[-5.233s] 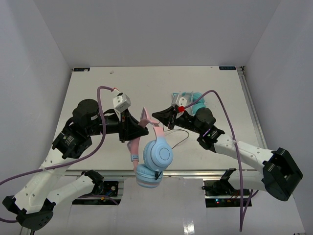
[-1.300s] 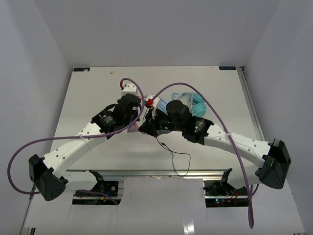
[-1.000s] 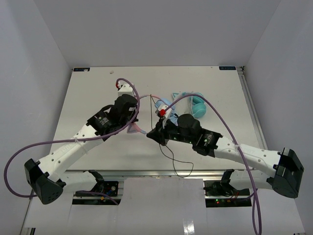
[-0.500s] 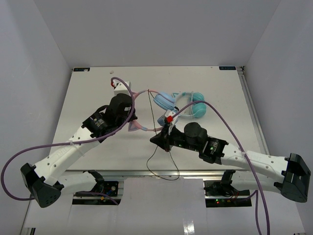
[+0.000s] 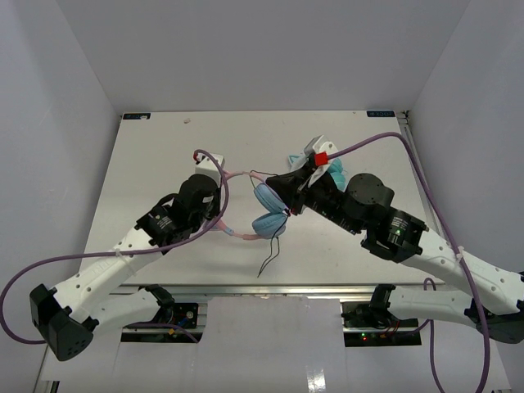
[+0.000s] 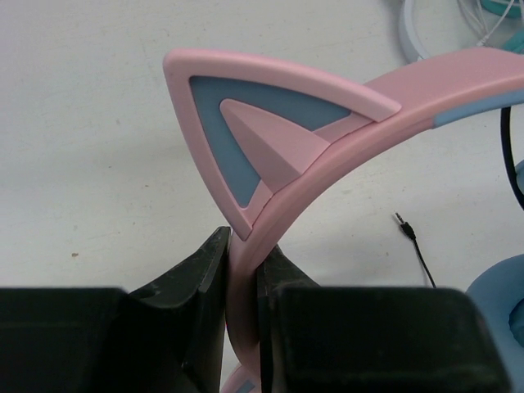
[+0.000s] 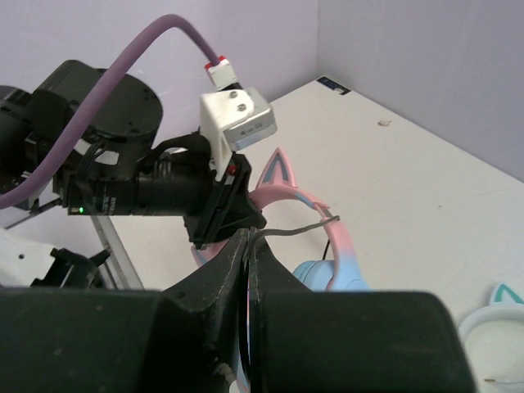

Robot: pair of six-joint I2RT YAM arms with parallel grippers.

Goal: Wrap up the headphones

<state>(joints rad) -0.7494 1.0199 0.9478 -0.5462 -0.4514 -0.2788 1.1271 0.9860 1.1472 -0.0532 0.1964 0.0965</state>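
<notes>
headphones (image 5: 268, 211) are near the middle of the tabletop (image 5: 147, 164), slightly toward the near edge, held up by the headband (image 6: 344, 139); can't tell if the ear cups (image 5: 272, 221) touch the surface

left claw (image 6: 243, 250) is clamped on the pink headband just below the cat ear, jaws tight on both faces of the band. headband long axis runs roughly left-right across the tabletop, cups at the right-arm end

right claw (image 7: 248, 241) is closed, pinching the thin black cable (image 7: 299, 229) between its tips, just beside the cups on their far-right side. the cable goes from that pinch to the headband, and the loose tail (image 5: 270, 254) trails toward the near edge, with the plug (image 6: 399, 218) lying on the tabletop

key relation: headphones lie left of and just under the right claw, which is the nearer arm to the cups and the only one on the cable. left arm is just the anchor. my read: the next wrap has to circle across the headband axis, so the right claw needs room around the cups without hitting the left wrist

risks: slack tail snagging, and the second pair (image 7: 491, 332) close behind the right arm toward the far right
</notes>
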